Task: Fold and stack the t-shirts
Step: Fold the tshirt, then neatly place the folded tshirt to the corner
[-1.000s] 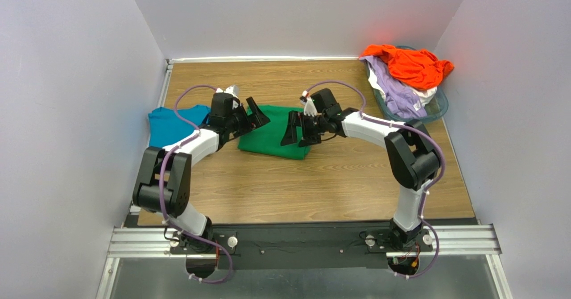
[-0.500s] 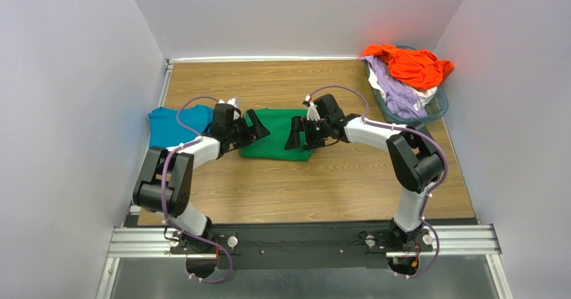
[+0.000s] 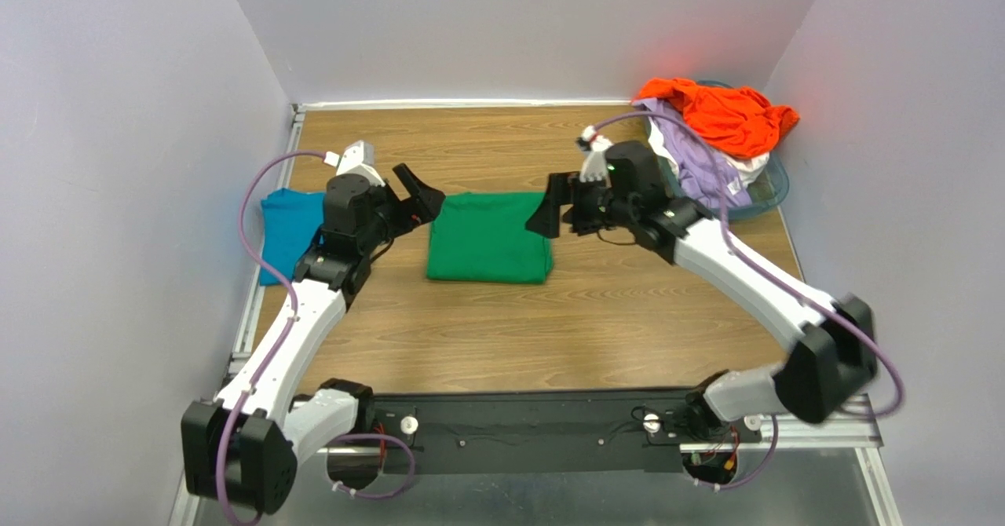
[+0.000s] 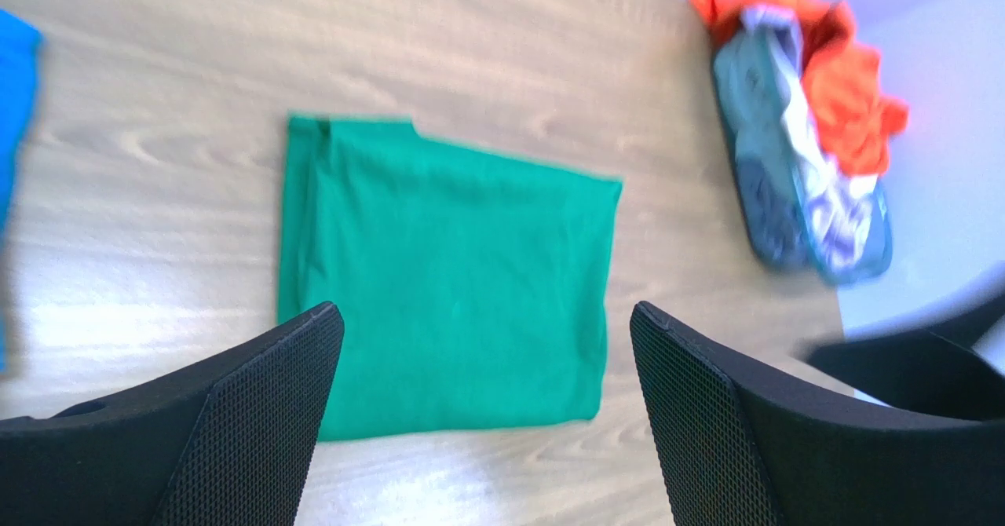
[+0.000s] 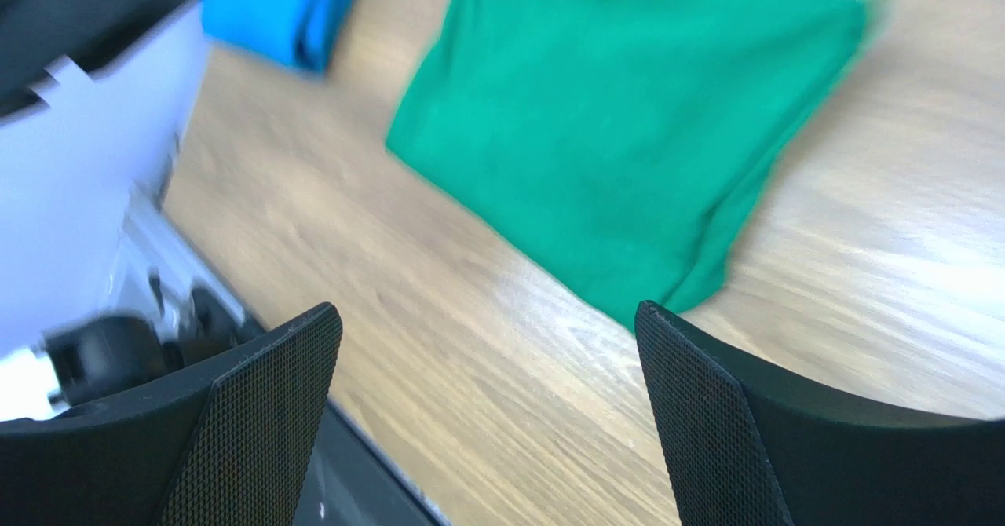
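Lying folded in a flat rectangle near the middle of the wooden table (image 3: 566,326), the green t-shirt (image 3: 488,238) has a gripper on each side; the left gripper (image 3: 415,196) hangs just left of it and the right gripper (image 3: 552,209) by its far right corner, both with jaws spread wide, grasping nothing. At the table's left edge sits the teal-blue t-shirt (image 3: 287,222), partly behind the left arm; the orange t-shirt (image 3: 720,114), lavender t-shirt (image 3: 696,163) and white t-shirt (image 3: 747,163) are heaped in the bluish basket (image 3: 773,192) at the far right corner.

Pale lavender walls (image 3: 519,26) enclose a wood-grain table (image 3: 566,326) on three sides.
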Robot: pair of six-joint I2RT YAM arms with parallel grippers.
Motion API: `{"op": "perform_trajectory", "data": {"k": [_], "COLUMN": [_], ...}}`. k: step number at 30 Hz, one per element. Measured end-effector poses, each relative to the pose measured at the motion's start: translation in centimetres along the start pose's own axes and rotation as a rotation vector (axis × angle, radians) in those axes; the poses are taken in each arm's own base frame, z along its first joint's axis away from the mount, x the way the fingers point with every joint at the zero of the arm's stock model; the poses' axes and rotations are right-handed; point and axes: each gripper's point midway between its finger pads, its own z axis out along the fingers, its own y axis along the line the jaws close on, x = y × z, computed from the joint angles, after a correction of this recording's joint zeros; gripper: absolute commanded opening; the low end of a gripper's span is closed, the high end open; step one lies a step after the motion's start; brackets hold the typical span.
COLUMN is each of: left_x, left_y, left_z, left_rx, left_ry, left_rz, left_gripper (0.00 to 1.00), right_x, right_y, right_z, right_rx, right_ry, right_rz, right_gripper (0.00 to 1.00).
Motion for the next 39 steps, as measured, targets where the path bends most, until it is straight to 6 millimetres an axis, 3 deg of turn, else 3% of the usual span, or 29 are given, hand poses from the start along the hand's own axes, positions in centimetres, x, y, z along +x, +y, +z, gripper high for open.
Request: {"op": "perform_trajectory", "data": {"k": [2,5,11,17,28,37,39], "left_x": [-1.5,-2.1,0.4,4.7,8.3,9.3,9.4], "left_y": [-0.4,-0.1,2.5,6.3,9.7,9.7,9.5], "left_z": [-0.9,-0.9,2.4,6.2,11.9,13.1,13.3], "left_rx": [-0.003,-0.025,-0.108,-0.202,-0.268,-0.241,-0.234], "left_ry": [-0.058,-0.088,0.013,0.160,0.307,0.341,0.341], "left_rz": [0.008,0.013,0.036,0.048,0.078,0.080,0.082], "left_gripper": [0.98,0.98,0.98,0.98,0.96,0.76,0.62], "right_x": [-2.0,-3.2,-0.1,1.6,3.7,3.8,4.0], "right_y": [0.6,0.4,-3.1,-4.4,-6.2,-6.3,-6.5], "right_z": [-3.2,-7.1,-10.2,-10.7,-9.7,-9.7,-9.7], "right_rx": [0.038,0.100,0.247,0.295,0.355,0.359,0.362], "right_ry": [-0.120,-0.265,-0.334,-0.325,-0.234,-0.229,-0.227], "right_rz": [-0.013,-0.002,0.027,0.031,0.002,-0.017,-0.016], "right_gripper": [1.00,1.00,1.00,1.00,1.00,1.00,1.00]}}
